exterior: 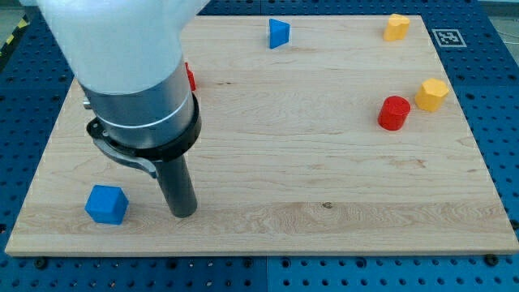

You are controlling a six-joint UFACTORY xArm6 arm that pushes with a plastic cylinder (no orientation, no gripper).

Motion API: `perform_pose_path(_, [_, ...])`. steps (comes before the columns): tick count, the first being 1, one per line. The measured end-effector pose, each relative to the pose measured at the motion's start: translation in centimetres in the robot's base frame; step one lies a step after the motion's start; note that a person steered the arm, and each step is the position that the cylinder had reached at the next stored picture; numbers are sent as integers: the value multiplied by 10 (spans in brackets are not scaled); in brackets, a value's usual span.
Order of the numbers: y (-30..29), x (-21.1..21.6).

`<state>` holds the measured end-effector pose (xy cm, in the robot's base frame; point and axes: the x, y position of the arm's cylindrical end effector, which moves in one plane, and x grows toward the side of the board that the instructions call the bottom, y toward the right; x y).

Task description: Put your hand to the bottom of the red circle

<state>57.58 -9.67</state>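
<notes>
Wooden surface (pixel 268 195) fills most of the view, lying on a blue perforated base (pixel 499 89). Far left, near the view's bottom: blue cube (pixel 107 203). Just to its right, my tip (pixel 184 214) touches the surface, apart from the cube. No jaws on this rig, only the straight dark rod, so nothing is grasped. Above the tip the arm's wide grey and white body covers the upper left of the surface. A red block (pixel 190 78) peeks out at the body's right edge; mostly hidden, shape cannot be told. Centre, at the view's top: blue triangular block (pixel 278 33). Right side, mid height: red circle (pixel 394 113), a short cylinder, well apart from my tip, up and far to the view's right of it. Just beside it, upper right: yellow block (pixel 431 95), looks hexagonal. At the view's top right: another yellow block (pixel 396 27), shape unclear. A black-and-white marker tag (pixel 448 37) sits at the top right corner.
</notes>
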Motion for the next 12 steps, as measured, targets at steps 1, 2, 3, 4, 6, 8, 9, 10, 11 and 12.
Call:
perform_pose_path(1, [5,0])
perform_pose_path(2, [6,-1])
perform_pose_path(3, [6,-16])
perform_pose_path(4, [14,-35])
perform_pose_path(6, [59,-42])
perform_pose_path(8, [68,-42])
perform_pose_path(9, [68,-42])
perform_pose_path(10, [68,-45])
perform_pose_path(11, [68,-48])
perform_pose_path(12, [72,-49])
